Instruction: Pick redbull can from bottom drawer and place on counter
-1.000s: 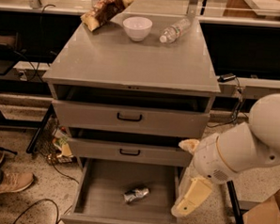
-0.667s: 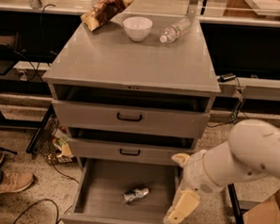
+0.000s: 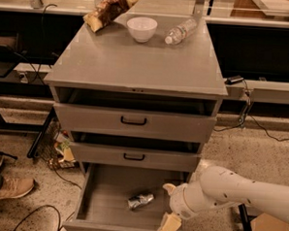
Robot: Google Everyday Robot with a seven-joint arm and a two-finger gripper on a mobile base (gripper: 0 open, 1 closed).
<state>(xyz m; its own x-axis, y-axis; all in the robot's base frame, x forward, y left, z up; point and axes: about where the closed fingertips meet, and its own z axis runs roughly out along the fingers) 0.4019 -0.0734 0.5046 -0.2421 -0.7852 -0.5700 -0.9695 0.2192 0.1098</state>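
Speckled flooring and loose cables surrounded a grey cabinet whose counter (image 3: 137,63) carried a snack bag (image 3: 110,8), a white bowl (image 3: 142,28) and a clear bottle (image 3: 181,31) along its far edge. The bottom drawer (image 3: 107,183) stood pulled out, with the redbull can (image 3: 141,201) lying on its side on the drawer's floor surface, near the middle and tilted toward 2 o'clock.

The gripper (image 3: 164,211) hung at the drawer's right front corner. Its jaws were spread wide and held nothing, with one finger up near the drawer's right wall and the other over the front rim.

The can lay just beside the jaws at about 9 o'clock, not yet between them. The reach probably called for sliding left and lower, straddling the can across its narrow width. The jaws also needed to clear the front rim and the drawer above.
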